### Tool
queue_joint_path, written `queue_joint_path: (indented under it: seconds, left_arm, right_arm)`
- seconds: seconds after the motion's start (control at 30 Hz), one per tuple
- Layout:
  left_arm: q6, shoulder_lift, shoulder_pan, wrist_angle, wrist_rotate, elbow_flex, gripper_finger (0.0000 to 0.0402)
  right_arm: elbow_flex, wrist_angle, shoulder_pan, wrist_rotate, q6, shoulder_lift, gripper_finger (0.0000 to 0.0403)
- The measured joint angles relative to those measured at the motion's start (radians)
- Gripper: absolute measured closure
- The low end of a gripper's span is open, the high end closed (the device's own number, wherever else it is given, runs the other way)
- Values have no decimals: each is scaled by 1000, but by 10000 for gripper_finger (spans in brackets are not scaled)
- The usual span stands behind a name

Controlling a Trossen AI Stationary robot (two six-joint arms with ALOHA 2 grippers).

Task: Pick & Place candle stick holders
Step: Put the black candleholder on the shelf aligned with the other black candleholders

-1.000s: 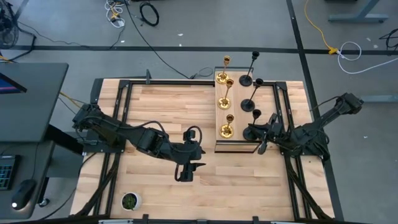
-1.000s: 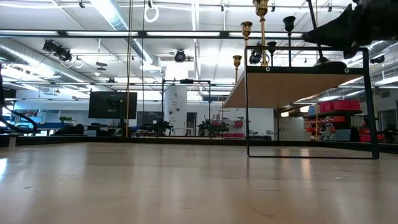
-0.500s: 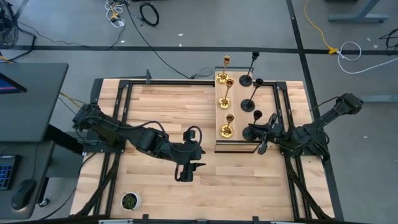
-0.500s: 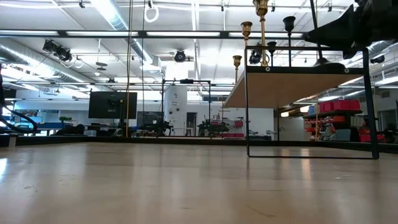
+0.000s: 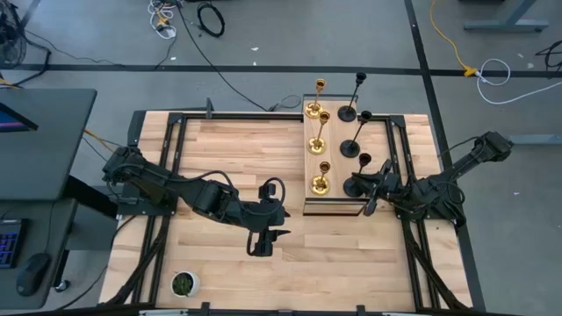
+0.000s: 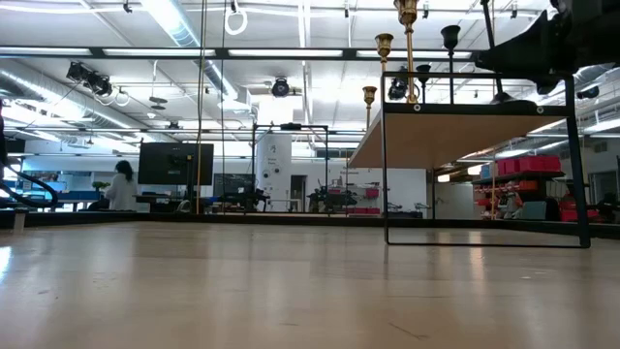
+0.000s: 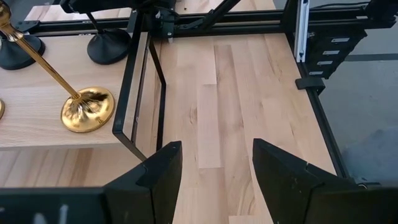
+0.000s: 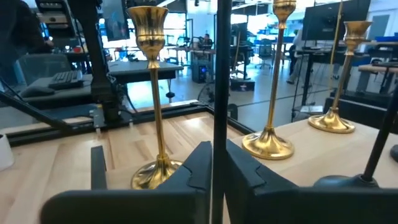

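Three gold candlesticks (image 5: pixel 318 183) and three black ones stand on their round bases on a raised wooden shelf (image 5: pixel 337 132) at the table's far right. My right gripper (image 5: pixel 369 186) is shut on the nearest black candlestick (image 5: pixel 358 175). The gold ones also show beyond it in the right wrist view (image 8: pixel 152 93). My left gripper (image 5: pixel 262 243) is open and empty over the table's middle, left of the shelf; it also shows in the left wrist view (image 7: pixel 214 180). My right gripper pinches the black candlestick's thin stem (image 8: pixel 217 93) between its two fingers (image 8: pixel 198 167). The fingers come about level from the table's right side and lie across the stem. The candlestick stands upright. Its base (image 6: pixel 513 97) looks to be at the shelf top.
The shelf stands on thin black legs (image 6: pixel 385 165) with bare table beneath and to its left. A small green plant pot (image 5: pixel 183 283) sits at the near left corner. A black rail frame (image 5: pixel 167 149) runs along the table's sides. A person (image 6: pixel 122 186) is in the room behind.
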State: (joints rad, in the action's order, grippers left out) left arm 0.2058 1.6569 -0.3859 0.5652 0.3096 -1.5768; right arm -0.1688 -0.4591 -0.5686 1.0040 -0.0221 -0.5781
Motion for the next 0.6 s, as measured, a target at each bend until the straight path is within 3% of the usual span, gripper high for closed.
queue_joint_path:
  seconds: [0.23, 0.6]
  left_arm:
    - [0, 0, 0, 0, 0, 0, 204]
    - [0, 0, 0, 0, 0, 0, 204]
  right_arm:
    - [0, 2, 0, -2, 20, 0, 339]
    - [0, -13, 0, 34, 10, 0, 335]
